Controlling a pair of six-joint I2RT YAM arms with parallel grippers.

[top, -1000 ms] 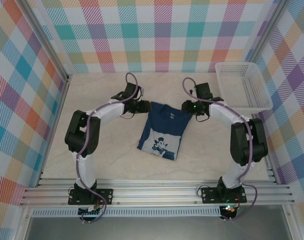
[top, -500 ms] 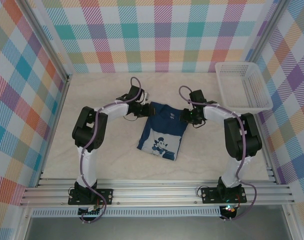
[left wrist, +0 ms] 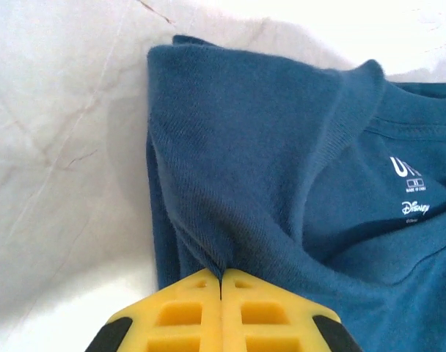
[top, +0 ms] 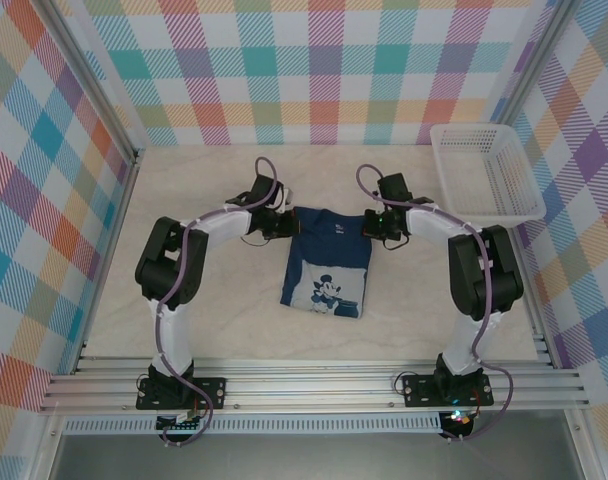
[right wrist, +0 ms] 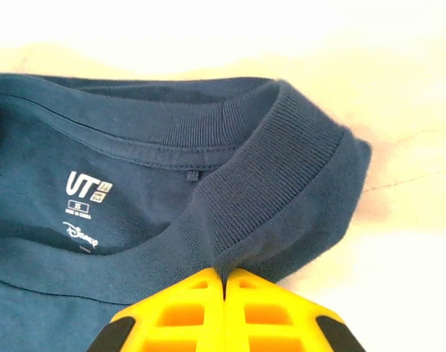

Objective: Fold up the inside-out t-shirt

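Both my tools are clamping the t-shirt (top: 326, 262). My left tool (left wrist: 221, 277) is pinching a raised fold of cloth at its far-left corner, fingers pressed together on it. My right tool (right wrist: 224, 277) is gripping the cloth just under the ribbed collar (right wrist: 282, 169) at the far-right corner the same way. The t-shirt is lying folded into a narrow rectangle mid-bench (top: 224, 320), neck pointing to the far edge, cartoon print (top: 327, 288) facing up nearer me. A white basket (top: 489, 217) is sitting in the far right corner.
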